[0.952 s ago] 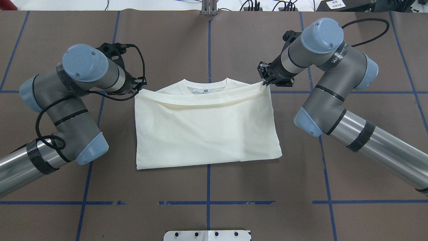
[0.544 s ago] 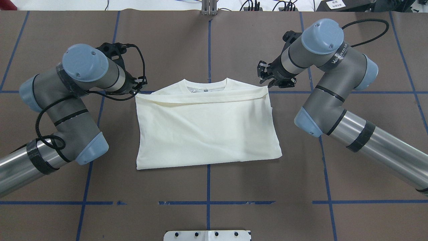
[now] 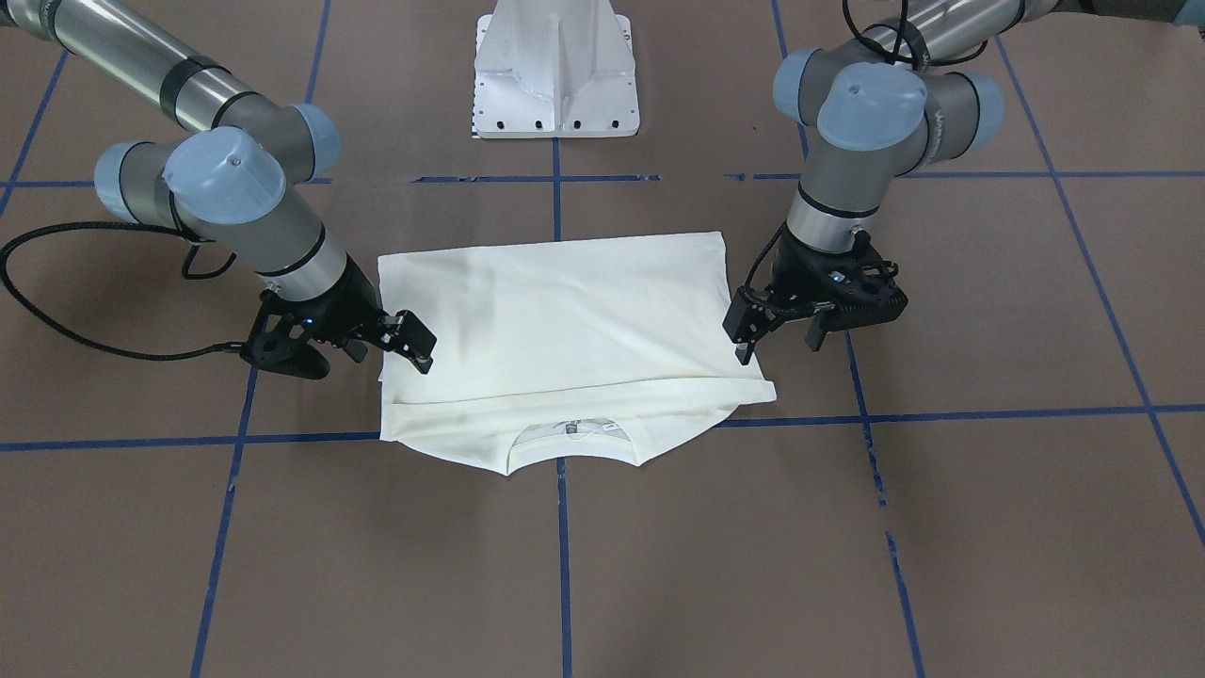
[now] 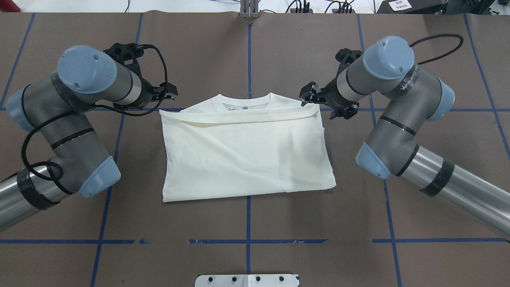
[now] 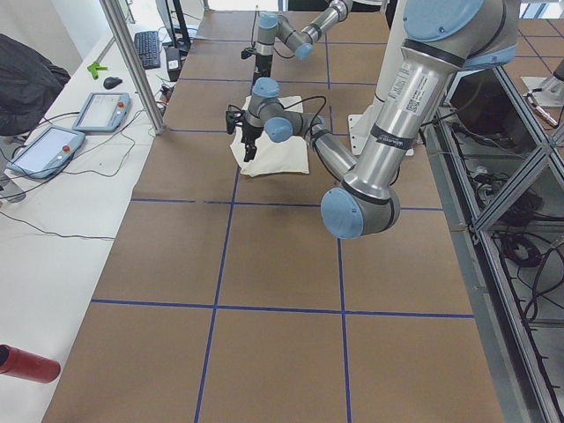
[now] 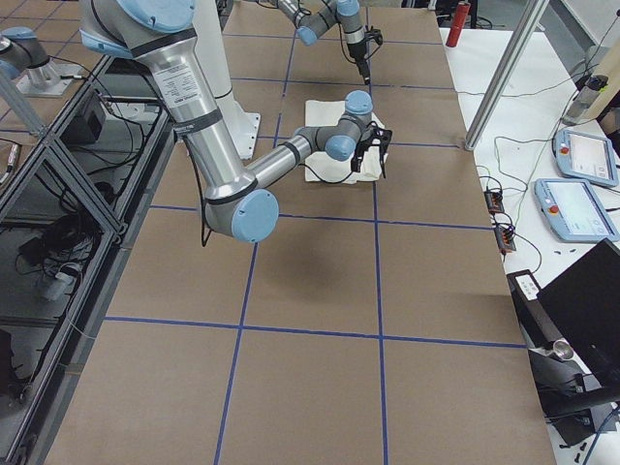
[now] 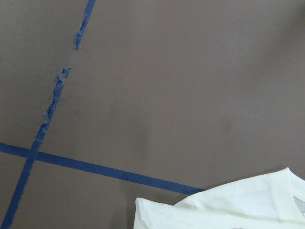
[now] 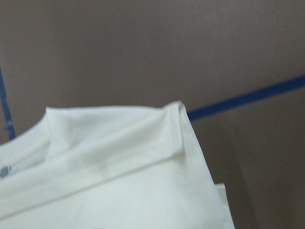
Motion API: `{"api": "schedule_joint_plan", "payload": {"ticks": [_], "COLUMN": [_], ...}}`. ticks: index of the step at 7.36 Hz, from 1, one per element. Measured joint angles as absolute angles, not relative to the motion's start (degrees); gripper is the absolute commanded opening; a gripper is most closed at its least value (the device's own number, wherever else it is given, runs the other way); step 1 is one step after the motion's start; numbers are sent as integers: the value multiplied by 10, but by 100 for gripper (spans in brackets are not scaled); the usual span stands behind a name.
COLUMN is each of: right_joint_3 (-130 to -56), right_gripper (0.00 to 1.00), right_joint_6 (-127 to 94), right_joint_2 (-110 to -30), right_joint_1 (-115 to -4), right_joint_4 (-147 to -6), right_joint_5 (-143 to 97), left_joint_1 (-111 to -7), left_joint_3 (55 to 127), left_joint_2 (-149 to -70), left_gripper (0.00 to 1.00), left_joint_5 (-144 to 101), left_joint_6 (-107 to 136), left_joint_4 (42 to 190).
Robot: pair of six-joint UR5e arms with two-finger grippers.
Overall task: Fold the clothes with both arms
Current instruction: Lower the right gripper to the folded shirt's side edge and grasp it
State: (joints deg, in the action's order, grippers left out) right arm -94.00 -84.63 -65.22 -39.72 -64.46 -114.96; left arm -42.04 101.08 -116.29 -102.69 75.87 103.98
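— Cream T-shirt (image 4: 247,155): where do you see it?

— You'll find it folded mid-table (image 4: 247,48), long axis side to side, collar (image 4: 245,104) toward the far edge, with bare surface all round. The left gripper (image 3: 778,350) and right gripper (image 3: 389,356) hang over its far corners, jaws apart. Only its plain side shows.

The brown counter (image 4: 279,52) is marked into squares by blue tape lines (image 4: 59,241). A cream T-shirt (image 4: 247,155) lies folded flat near its middle, over a tape crossing, its collar (image 4: 272,99) pointing away from the robot. A white metal base (image 3: 555,71) stands on the robot's side.
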Motion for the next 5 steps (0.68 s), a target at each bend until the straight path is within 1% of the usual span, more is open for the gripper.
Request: {"api": "schedule_joint_plan", "payload": {"ticks": [2, 3, 5], "right_joint_3": [-1034, -1065, -1080], "right_gripper": [100, 100, 100], "right_joint_6": [-851, -852, -852], "right_joint_2": [-739, -774, -798], "right_joint_1": [-337, -316, -287], "right_joint_4": [-647, -648, -651], "right_joint_5": [-1121, -1115, -1097], "left_joint_1": [-420, -419, -418], "left_joint_3": [1059, 1075, 1083], "left_joint_2": [-1159, -1159, -1158], "left_gripper": [100, 100, 100], "left_joint_5": [-1027, -1027, -1027], "left_joint_6": [759, 759, 759], "left_joint_4": [996, 981, 973]}}
